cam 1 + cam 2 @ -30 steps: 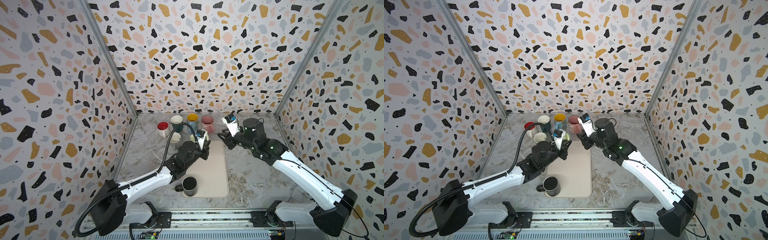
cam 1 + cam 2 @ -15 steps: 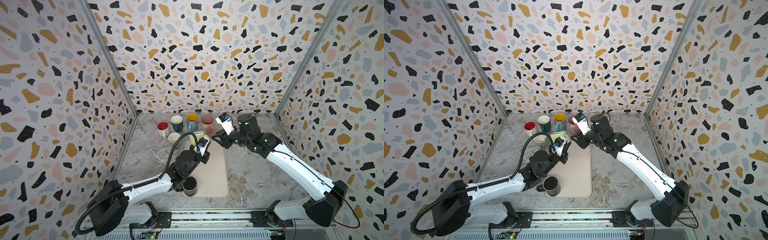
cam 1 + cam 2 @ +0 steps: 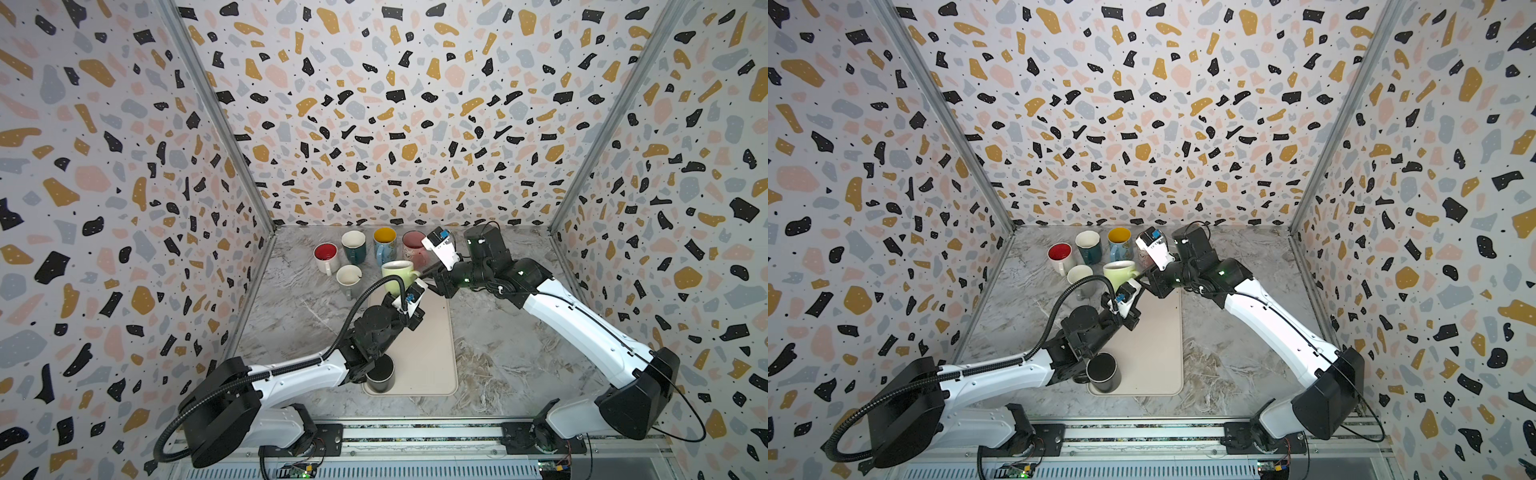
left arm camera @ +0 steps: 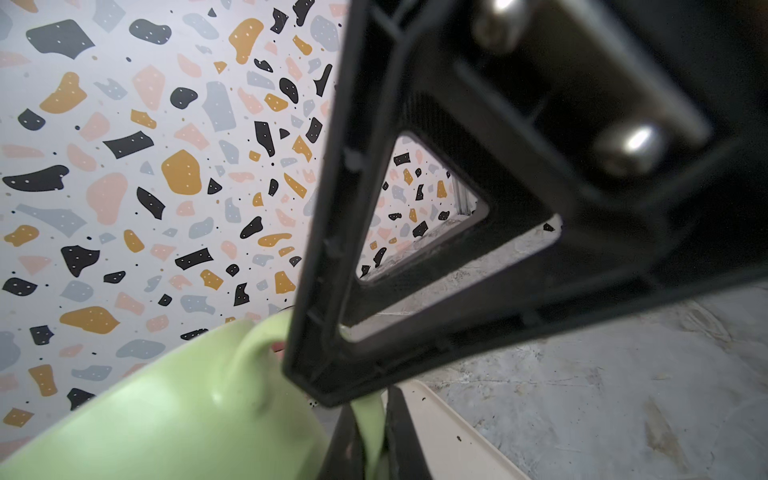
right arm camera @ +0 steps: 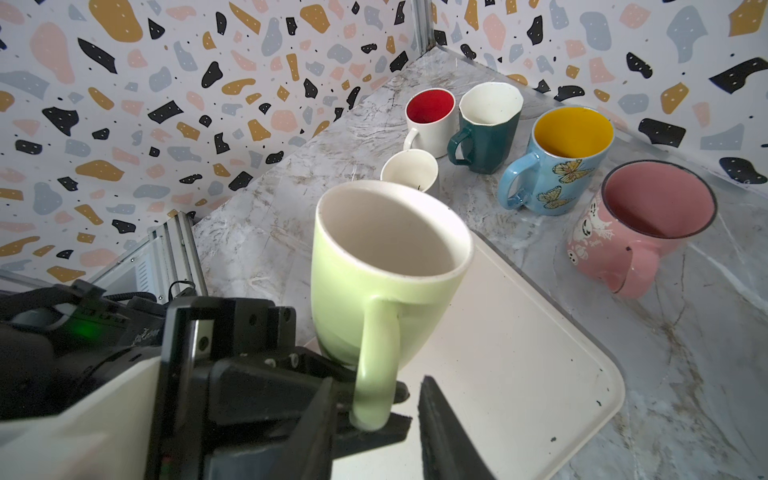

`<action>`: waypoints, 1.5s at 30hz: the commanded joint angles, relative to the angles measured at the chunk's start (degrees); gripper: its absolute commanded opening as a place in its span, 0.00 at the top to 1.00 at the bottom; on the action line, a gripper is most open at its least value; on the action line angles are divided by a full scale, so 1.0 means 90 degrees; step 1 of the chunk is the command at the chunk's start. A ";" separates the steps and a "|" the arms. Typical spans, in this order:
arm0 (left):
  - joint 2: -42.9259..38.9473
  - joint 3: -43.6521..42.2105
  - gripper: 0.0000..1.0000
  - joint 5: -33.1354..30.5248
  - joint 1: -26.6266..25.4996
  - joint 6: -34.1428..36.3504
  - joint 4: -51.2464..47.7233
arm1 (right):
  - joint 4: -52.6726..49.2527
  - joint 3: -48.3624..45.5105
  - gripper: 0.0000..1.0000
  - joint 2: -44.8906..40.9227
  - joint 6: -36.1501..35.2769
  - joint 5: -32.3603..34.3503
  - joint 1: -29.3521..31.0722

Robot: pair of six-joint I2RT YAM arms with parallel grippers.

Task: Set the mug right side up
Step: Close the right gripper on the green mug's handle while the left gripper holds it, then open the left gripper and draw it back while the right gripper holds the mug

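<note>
The pale green mug is held mouth up in the air over the far end of the beige mat. Its handle points toward the right arm. Its base is clear of the mat. My left gripper is shut on the lower part of the handle. A green strip shows pinched between its jaws beside the mug's body. My right gripper is open and straddles the same handle. A gap shows on one side.
Behind the green mug stand a red-lined white mug, a teal mug, a blue mug with yellow inside, a pink mug and a small white cup. A black mug sits at the mat's front left corner, under my left arm.
My left gripper has turned, and the green mug has come into view mouth up. My right gripper has come down and leftward to the handle.
</note>
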 commanded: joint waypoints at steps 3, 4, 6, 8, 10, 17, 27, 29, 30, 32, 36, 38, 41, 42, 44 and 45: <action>-0.0035 0.0000 1.00 -0.0335 -0.0124 0.0662 0.1109 | -0.0479 0.0458 0.69 0.0134 -0.0030 -0.0145 -0.0015; -0.0031 -0.0017 1.00 -0.0367 -0.0132 0.0691 0.1154 | -0.0566 0.0516 0.69 0.0181 -0.0026 -0.0155 -0.0020; -0.0031 -0.0057 1.00 -0.0414 -0.0142 0.0724 0.1262 | -0.0662 0.0537 0.70 0.0268 -0.0001 -0.0220 -0.0020; -0.0031 -0.0056 1.00 -0.0437 -0.0153 0.0768 0.1311 | -0.0704 0.0519 0.71 0.0332 0.0052 -0.0283 -0.0013; -0.0024 -0.0057 1.00 -0.0496 -0.0171 0.0838 0.1338 | -0.0761 0.0514 0.71 0.0407 0.0082 -0.0330 -0.0020; -0.0024 -0.0057 1.00 -0.0461 -0.0225 0.0932 0.1350 | -0.0633 0.0454 0.71 0.0470 0.0185 -0.0366 -0.0019; 0.0038 -0.0074 1.00 -0.0615 -0.0394 0.1214 0.1379 | -0.0664 0.0466 0.73 0.0673 0.0287 -0.0584 -0.0019; 0.0037 -0.0100 1.00 -0.0668 -0.0389 0.1244 0.1423 | -0.0694 0.0422 0.80 0.0700 0.0318 -0.0589 -0.0015; 0.0035 -0.0101 1.00 -0.0703 -0.0389 0.1259 0.1444 | -0.0699 0.0383 0.83 0.0709 0.0338 -0.0597 -0.0016; 0.0036 -0.0113 1.00 -0.0755 -0.0387 0.1284 0.1488 | -0.0733 0.0329 0.97 0.0719 0.0369 -0.0593 -0.0015; 0.0054 -0.0103 1.00 -0.0906 -0.0386 0.1307 0.1532 | -0.0727 0.0225 1.00 0.0719 0.0422 -0.0575 -0.0016; 0.0073 -0.0076 1.00 -0.1048 -0.0388 0.1276 0.1514 | -0.0671 0.0176 1.00 0.0682 0.0457 -0.0537 -0.0012; 0.0134 0.0113 1.00 -0.1512 -0.0387 0.1104 0.1263 | -0.0507 0.0088 1.00 0.0585 0.0467 -0.0488 -0.0013; 0.0144 0.0214 1.00 -0.1684 -0.0386 0.1026 0.1065 | -0.0432 0.0046 1.00 0.0541 0.0477 -0.0485 -0.0020; 0.0168 0.0373 0.91 -0.1904 -0.0386 0.0953 0.0776 | -0.0304 -0.0031 1.00 0.0456 0.0496 -0.0493 -0.0017; 0.0169 0.0408 0.91 -0.1960 -0.0389 0.0921 0.0708 | -0.0249 -0.0058 1.00 0.0426 0.0505 -0.0496 -0.0019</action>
